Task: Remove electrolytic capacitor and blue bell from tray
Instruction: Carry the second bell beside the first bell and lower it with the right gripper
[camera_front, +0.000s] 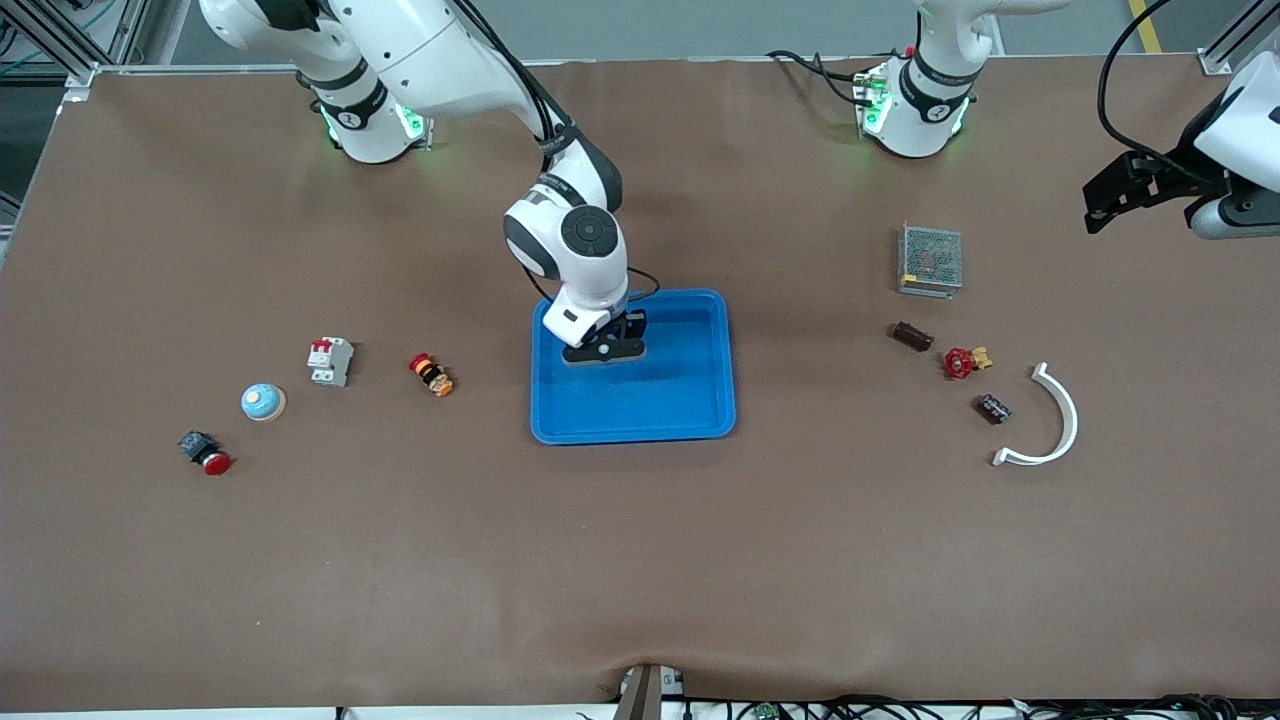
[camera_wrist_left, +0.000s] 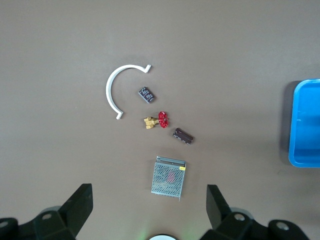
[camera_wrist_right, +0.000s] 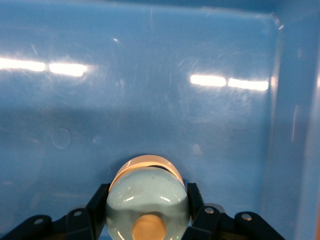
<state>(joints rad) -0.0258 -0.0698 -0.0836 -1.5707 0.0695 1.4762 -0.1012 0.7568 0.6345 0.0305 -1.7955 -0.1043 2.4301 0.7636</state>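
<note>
My right gripper (camera_front: 605, 348) is low inside the blue tray (camera_front: 700, 400), at the part of it nearest the arms' bases. In the right wrist view it (camera_wrist_right: 147, 200) is shut on a pale blue bell (camera_wrist_right: 147, 200) with a tan button, just above the tray floor (camera_wrist_right: 150, 90). A dark brown capacitor (camera_front: 912, 336) (camera_wrist_left: 183, 135) and a smaller black one (camera_front: 993, 408) (camera_wrist_left: 146, 94) lie on the mat toward the left arm's end. My left gripper (camera_front: 1100, 205) (camera_wrist_left: 149, 210) hangs open and empty high above that end, waiting.
Near the capacitors are a metal mesh box (camera_front: 930, 260), a red-handled brass valve (camera_front: 962, 361) and a white curved strip (camera_front: 1050, 420). Toward the right arm's end lie a second bell (camera_front: 263, 402), a white breaker (camera_front: 330, 361), an orange button (camera_front: 431, 375) and a red pushbutton (camera_front: 205, 453).
</note>
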